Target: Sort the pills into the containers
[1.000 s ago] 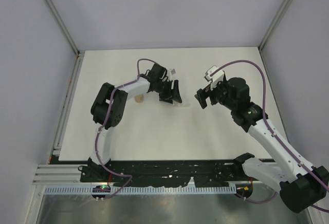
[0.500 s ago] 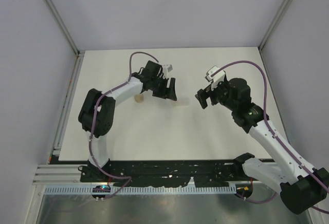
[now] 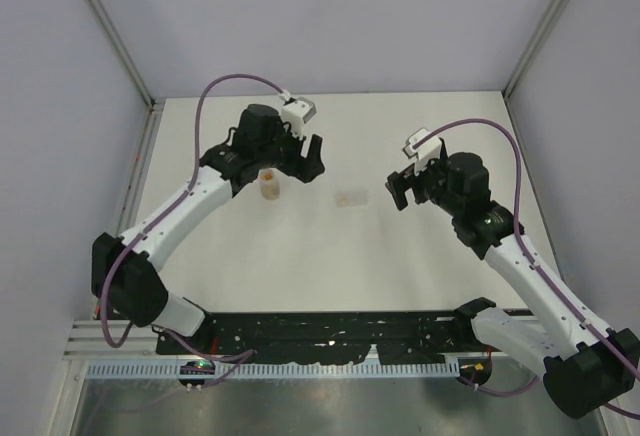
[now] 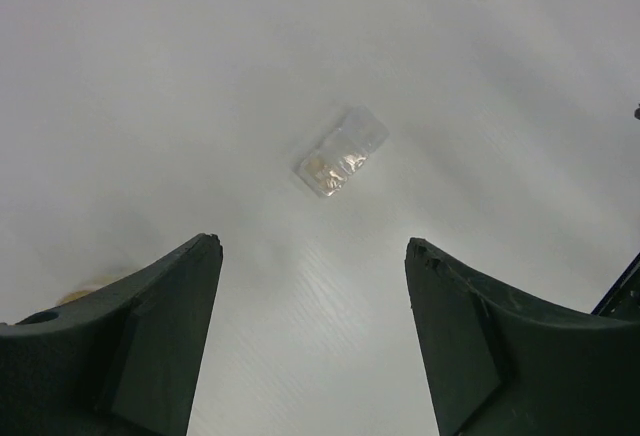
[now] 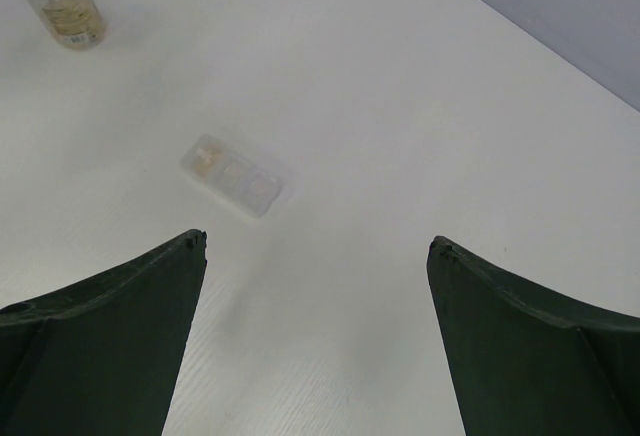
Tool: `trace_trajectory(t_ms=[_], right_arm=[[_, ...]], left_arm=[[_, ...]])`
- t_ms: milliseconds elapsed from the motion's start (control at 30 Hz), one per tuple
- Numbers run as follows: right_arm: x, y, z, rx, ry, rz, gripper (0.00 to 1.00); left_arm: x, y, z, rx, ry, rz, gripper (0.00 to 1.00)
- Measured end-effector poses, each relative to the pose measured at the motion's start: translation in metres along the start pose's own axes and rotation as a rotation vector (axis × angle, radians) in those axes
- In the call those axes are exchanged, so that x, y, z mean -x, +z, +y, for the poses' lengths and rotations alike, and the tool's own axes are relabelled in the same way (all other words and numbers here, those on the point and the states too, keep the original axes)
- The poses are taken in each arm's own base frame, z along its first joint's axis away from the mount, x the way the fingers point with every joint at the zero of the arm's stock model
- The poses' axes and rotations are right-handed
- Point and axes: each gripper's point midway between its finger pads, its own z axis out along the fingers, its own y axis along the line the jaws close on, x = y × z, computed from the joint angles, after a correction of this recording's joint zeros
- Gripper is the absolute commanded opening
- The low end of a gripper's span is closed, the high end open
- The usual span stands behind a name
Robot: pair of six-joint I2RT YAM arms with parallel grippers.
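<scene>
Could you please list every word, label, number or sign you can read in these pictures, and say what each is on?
No text can be read in any view.
Amber vial, standing upright: no label shows.
Clear vial, lying flat: no print shows.
Left gripper: plain dark fingers, no markings.
Right gripper: plain dark fingers, no markings.

Standing vial point(image 3: 268, 186) left of lying vial point(image 3: 351, 198) — apart; on table point(image 3: 320, 266).
</scene>
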Motion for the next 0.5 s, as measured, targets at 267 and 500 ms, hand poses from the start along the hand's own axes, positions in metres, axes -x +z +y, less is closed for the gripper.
trace_trajectory(t_ms=[267, 500], right_arm=[[-0.003, 0.000, -0.002, -0.007, -0.010, 0.006, 0.95], [-0.003, 0.000, -0.002, -0.006, -0.008, 0.007, 0.95]], left_arm=[[0.046, -0.080, 0.004, 0.143, 0.134, -0.203, 0.96], [0.055, -0.147, 0.010, 0.262, 0.185, -0.339, 1.00]])
